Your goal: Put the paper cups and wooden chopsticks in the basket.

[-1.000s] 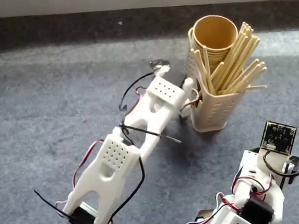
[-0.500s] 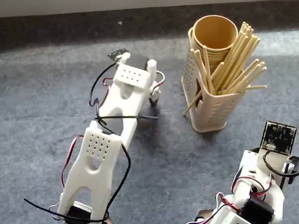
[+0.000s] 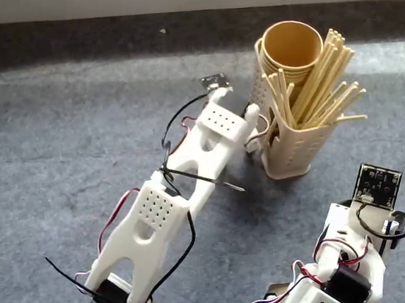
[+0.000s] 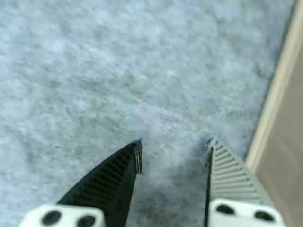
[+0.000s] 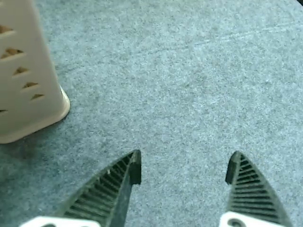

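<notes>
A cream perforated basket (image 3: pixel 288 154) stands upright at the back right of the grey carpet. Stacked paper cups (image 3: pixel 291 44) and a bundle of wooden chopsticks (image 3: pixel 317 88) stick out of its top. The left arm stretches across the carpet with its wrist (image 3: pixel 221 125) right beside the basket's left wall. My left gripper (image 4: pixel 174 150) is open over bare carpet, the basket wall (image 4: pixel 279 104) just beside one finger. My right gripper (image 5: pixel 183 169) is open and holds nothing, with the basket's base (image 5: pixel 28 94) a short way off.
The right arm's body (image 3: pixel 354 259) sits at the front right, close to the basket. A dark strip (image 3: pixel 107 36) runs along the carpet's far edge. Open grey carpet (image 3: pixel 60 150) lies to the left of the left arm.
The left arm swung away to the left half a second ago and has come back right, ending beside the basket again. The right arm has kept still.
</notes>
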